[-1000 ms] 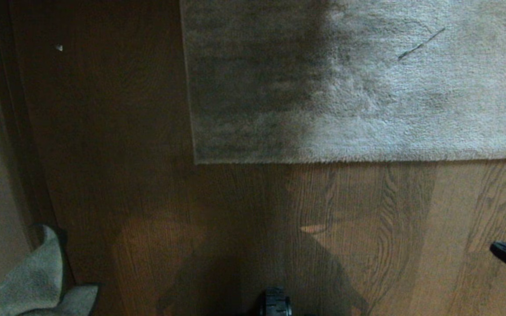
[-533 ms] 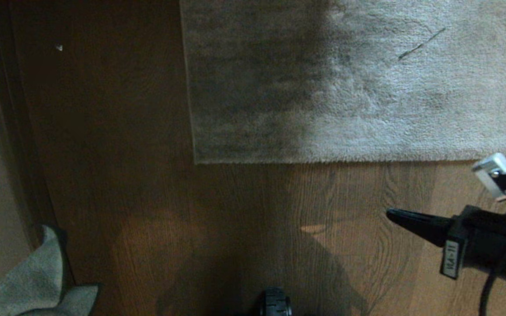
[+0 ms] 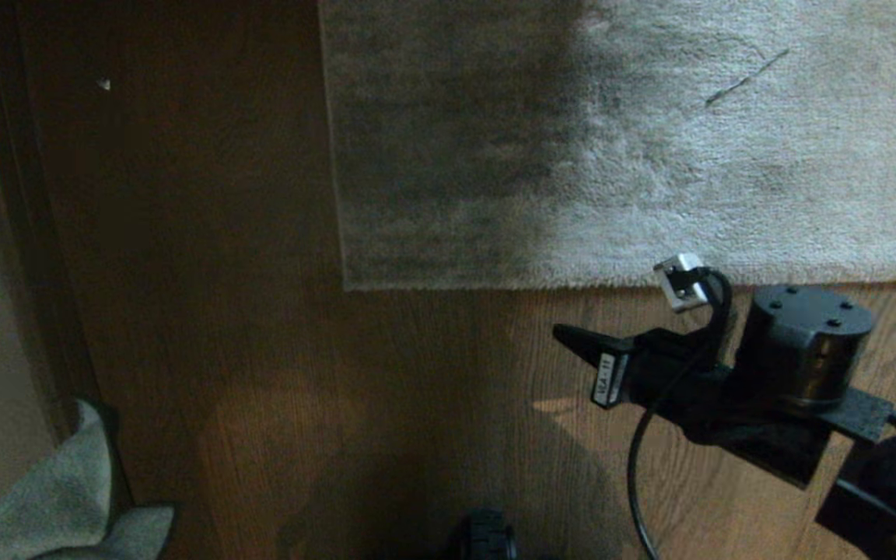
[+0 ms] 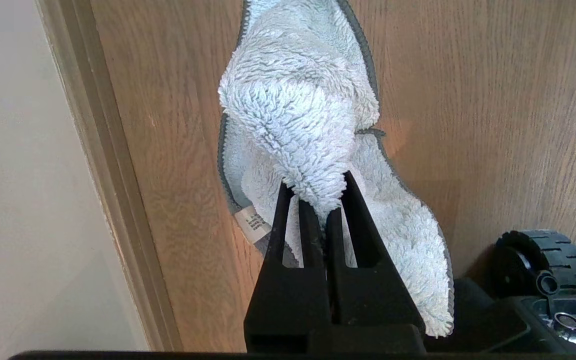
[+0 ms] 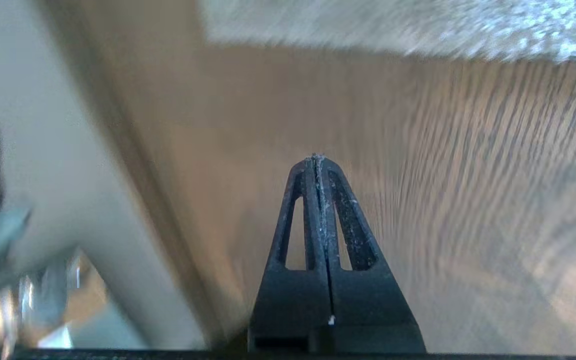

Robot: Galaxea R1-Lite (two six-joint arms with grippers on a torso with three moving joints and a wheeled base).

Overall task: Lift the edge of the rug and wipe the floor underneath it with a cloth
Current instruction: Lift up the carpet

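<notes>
A big grey-beige rug lies flat on the brown wood-grain floor; its near edge and square left corner face me. My right gripper hovers over bare floor just in front of that edge, pointing left, shut and empty. The light grey-blue cloth hangs at the lower left by the wall, pinched in my left gripper, which is shut on it.
A wall with a dark skirting board runs down the left side. A black base wheel shows at the bottom centre and also in the left wrist view. A small pale speck lies on the floor far left.
My right arm has swung in from the right edge of the head view, leftward and toward the rug edge. Rug, cloth and left gripper have stayed put.
</notes>
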